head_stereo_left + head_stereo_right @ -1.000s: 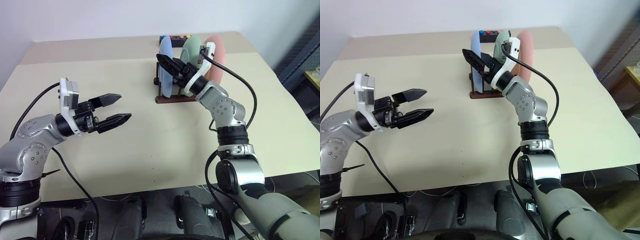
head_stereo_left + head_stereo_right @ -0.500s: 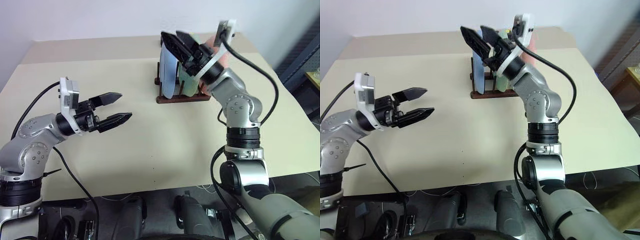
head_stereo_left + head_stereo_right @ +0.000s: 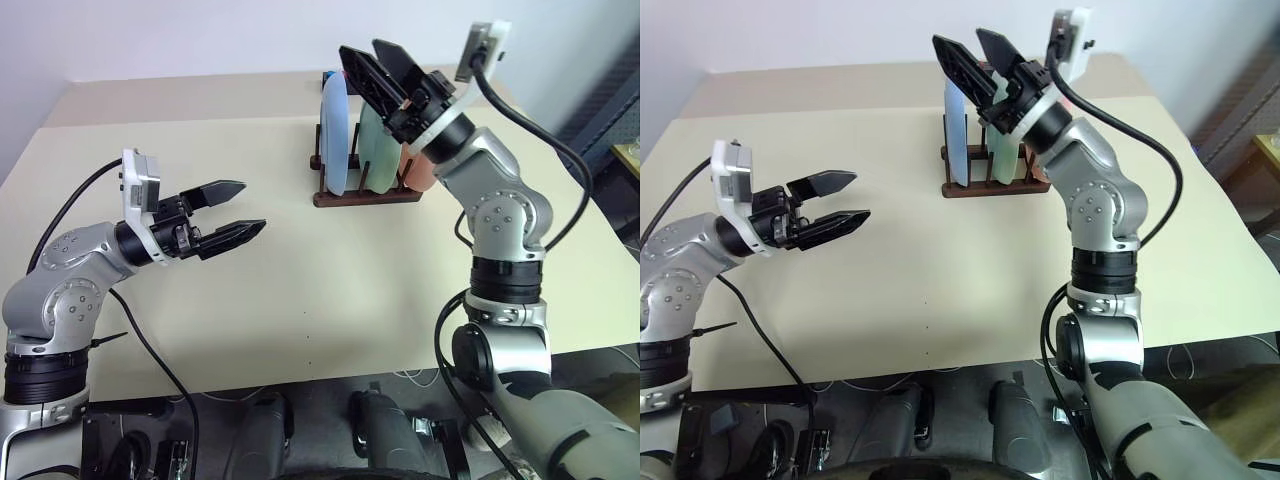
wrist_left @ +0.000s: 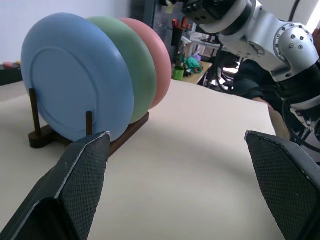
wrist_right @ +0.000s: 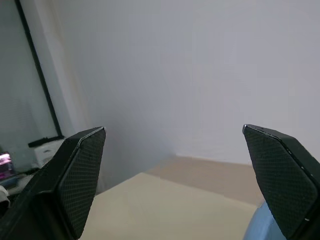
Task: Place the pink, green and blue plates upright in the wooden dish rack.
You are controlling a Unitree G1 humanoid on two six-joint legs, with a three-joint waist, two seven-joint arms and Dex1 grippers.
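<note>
Plates (image 4: 85,75) upright in rack (image 3: 365,196); grippers empty.

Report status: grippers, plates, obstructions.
Left gripper open, empty. Right gripper open above rack. Blue plate, green plate, pink plate upright in it. No obstructions.

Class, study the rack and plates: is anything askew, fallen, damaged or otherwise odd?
Nothing stands out. The blue plate, green plate and pink plate stand upright, side by side, in the rack. Both grippers are open and empty.
</note>
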